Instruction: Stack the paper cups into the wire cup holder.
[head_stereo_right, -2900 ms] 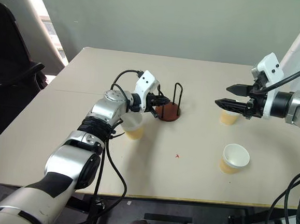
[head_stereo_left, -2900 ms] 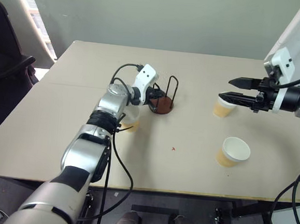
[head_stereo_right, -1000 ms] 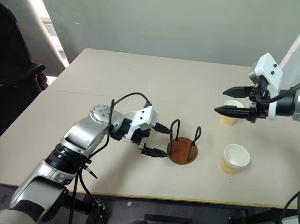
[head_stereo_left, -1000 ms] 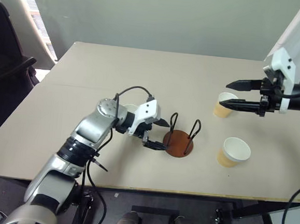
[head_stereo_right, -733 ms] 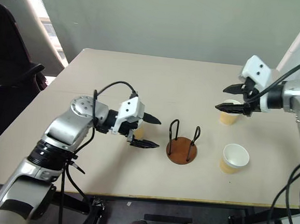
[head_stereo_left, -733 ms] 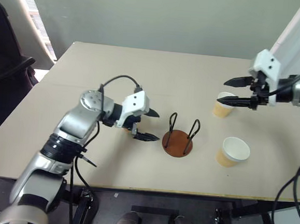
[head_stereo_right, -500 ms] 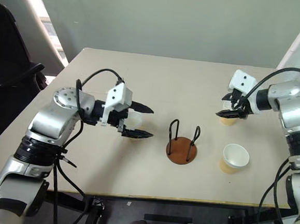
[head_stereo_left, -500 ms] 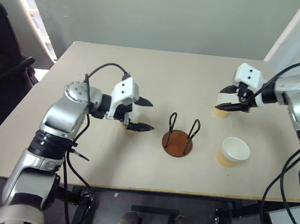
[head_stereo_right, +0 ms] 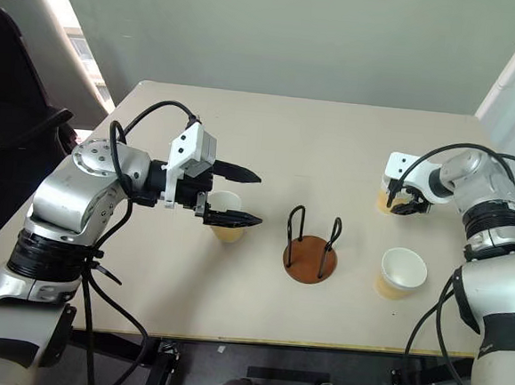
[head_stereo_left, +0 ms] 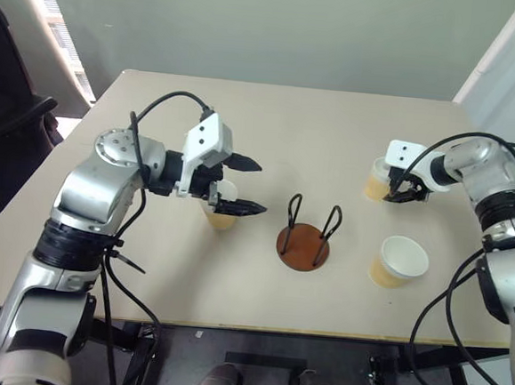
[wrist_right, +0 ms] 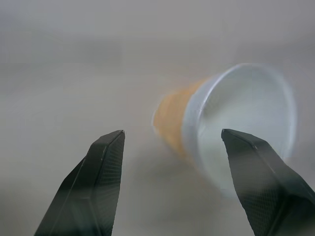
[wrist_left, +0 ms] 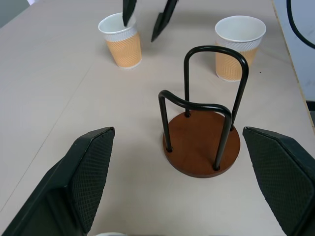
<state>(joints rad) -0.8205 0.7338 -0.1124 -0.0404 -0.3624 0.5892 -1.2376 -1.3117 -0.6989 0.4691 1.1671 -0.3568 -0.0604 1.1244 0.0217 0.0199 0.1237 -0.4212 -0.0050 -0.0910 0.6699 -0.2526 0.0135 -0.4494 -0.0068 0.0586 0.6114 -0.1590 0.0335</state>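
Cup (head_stereo_left: 377, 179) at far right sits beyond spread right hand (head_stereo_left: 402, 191) fingers; left hand (head_stereo_right: 241, 196) spread, empty, beside holder (head_stereo_left: 304, 241)

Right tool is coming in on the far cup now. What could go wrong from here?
1. The right tool is coming in open above the far cup, which sits off toward one finger; closing off-centre could tip or crush the light paper cup.
2. The wire cup holder is empty, with narrow loops; a tilted cup may catch on a wire.
3. The left tool hangs open just above the cup near it, and a low sweep could topple it.
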